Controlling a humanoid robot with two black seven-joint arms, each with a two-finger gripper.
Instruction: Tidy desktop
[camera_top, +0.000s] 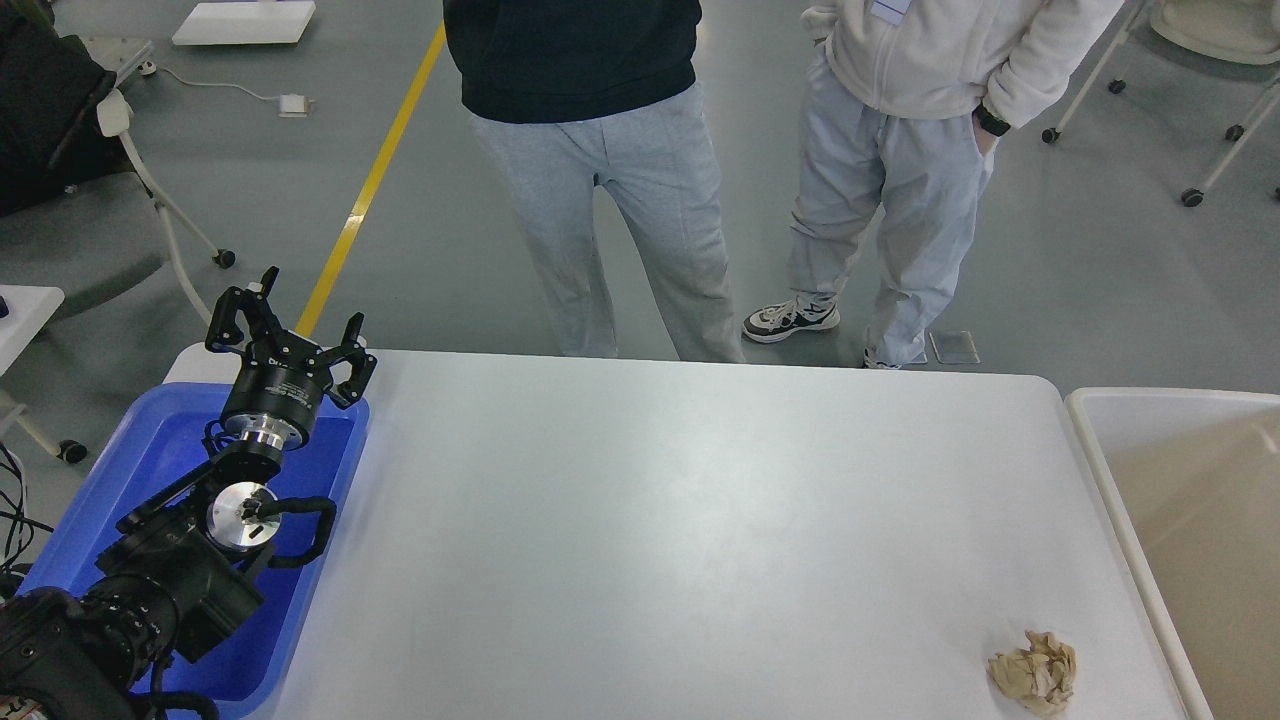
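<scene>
The desktop (680, 520) is a wide white tabletop with rounded corners that fills the middle of the head view. A crumpled beige paper ball (1034, 672) lies on it near the front right corner. My left gripper (290, 325) is open and empty, raised above the far end of the blue plastic tray (160, 460) at the left edge of the desktop. It is far from the paper ball. My right arm and gripper are out of view.
A beige-lined white bin (1190, 520) stands off the desktop's right edge. Two people (620, 180) (900, 150) stand just behind the far edge. A chair (70, 200) and a small side table (20, 310) are at the left.
</scene>
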